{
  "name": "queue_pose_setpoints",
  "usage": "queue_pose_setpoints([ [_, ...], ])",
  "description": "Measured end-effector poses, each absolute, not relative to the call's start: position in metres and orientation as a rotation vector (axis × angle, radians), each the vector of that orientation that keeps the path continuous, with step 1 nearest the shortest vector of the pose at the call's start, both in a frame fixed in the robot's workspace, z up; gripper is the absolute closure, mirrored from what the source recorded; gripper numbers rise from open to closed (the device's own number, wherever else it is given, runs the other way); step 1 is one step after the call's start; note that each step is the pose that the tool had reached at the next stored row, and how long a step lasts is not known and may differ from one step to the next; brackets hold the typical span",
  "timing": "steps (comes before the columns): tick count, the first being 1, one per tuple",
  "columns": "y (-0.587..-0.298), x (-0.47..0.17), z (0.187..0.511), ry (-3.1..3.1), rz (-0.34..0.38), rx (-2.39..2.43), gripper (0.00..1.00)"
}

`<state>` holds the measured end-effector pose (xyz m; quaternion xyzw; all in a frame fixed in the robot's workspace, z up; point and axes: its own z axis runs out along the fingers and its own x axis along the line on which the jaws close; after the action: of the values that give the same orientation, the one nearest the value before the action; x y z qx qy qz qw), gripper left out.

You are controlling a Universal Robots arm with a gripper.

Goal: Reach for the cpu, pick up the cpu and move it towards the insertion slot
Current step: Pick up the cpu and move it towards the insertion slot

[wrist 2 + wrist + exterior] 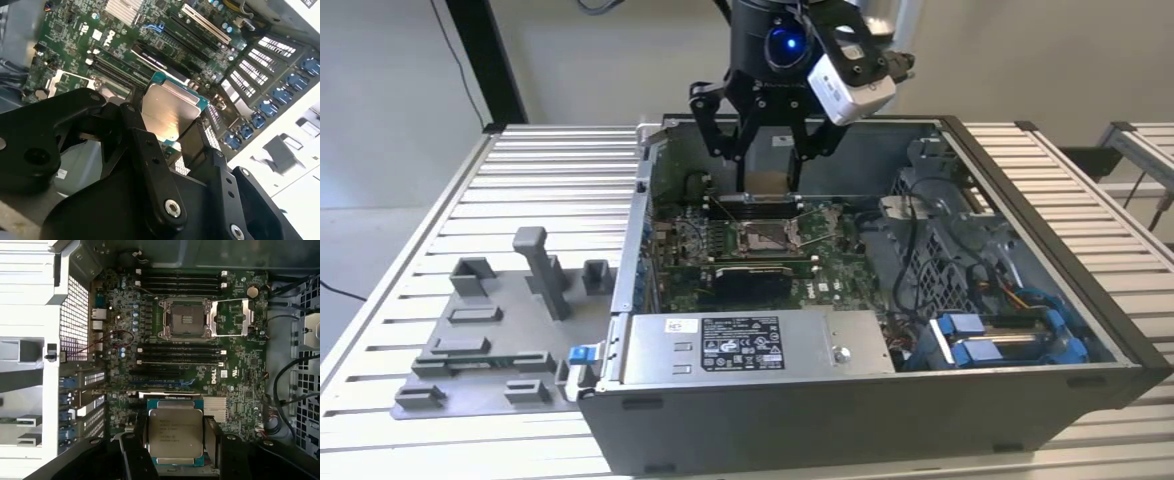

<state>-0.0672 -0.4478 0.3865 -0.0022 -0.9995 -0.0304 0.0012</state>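
Already jaws clamped on cpu, my gripper carrying it above green motherboard inside open computer case. Pickup done; insertion slot lies apart from chip, transfer unfinished.

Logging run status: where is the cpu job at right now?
Done: the cpu is picked up, clamped between the jaws of the gripper above the motherboard inside the open computer case. In hand: carrying it over the board. Left: it is not yet over the insertion slot, which sits open and empty.
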Motion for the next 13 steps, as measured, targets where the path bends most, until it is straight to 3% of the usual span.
queue_pose_setpoints([
  [13, -0.426, -0.062, 0.385, -3.138, -0.095, -0.016, 1.0],
])
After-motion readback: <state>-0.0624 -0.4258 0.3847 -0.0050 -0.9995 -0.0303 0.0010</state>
